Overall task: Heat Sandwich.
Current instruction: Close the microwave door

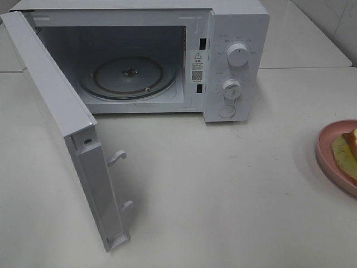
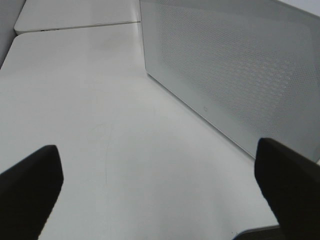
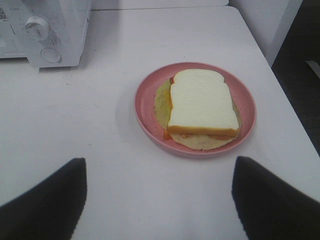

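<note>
Only microwave (image 1: 167, 56) sticker, text illegible

White microwave (image 1: 234, 61) stands at the table's (image 1: 223, 195) far side, door (image 1: 61, 123) swung fully open. Glass turntable (image 1: 128, 78) sits inside the cavity. Two dials (image 1: 238, 56) on the control panel. Pink plate (image 3: 150, 107) near the table's right edge.

One microwave (image 1: 150, 56) is seen, with one door (image 1: 56, 117) swung open and one glass turntable (image 1: 127, 77) inside it. Two knobs (image 1: 238, 54) and one round button (image 1: 227, 111) are counted on the microwave's panel. One pink plate (image 3: 150, 100) and one sandwich (image 3: 201, 102) are counted, right of the microwave.
</note>
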`<state>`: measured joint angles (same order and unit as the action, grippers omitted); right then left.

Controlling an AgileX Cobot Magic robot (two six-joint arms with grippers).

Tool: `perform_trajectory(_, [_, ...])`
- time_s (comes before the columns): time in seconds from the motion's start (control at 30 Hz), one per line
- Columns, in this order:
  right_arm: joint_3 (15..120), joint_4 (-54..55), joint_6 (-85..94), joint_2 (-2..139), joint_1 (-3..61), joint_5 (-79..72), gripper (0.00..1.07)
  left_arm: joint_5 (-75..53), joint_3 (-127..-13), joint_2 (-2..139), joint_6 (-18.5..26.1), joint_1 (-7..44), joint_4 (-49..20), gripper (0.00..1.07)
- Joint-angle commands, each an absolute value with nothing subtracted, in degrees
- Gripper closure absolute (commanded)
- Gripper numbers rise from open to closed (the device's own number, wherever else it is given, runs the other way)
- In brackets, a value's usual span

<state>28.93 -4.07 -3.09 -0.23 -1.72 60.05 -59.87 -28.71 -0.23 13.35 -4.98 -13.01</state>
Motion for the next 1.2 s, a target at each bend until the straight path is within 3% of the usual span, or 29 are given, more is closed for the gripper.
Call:
perform_trajectory(0.03, [28.9,-3.8,-2.5,-1.7,-2.0,59.4,0.31,-59.5,-28.6,-1.8,13.1,-5.0,-13.1,0.05])
perform_trajectory(0.93, [28.9,-3.8,-2.5,-1.7,-2.0,59.4,0.31,-58.8,-29.0,-1.4,12.1,-5.0,-15.4,0.05])
perform_trajectory(1.2, [28.9,-3.8,-2.5,-1.7,-2.0,59.4,0.32,-54.2,-31.1,5.3,11.3,-5.0,-14.2,0.06])
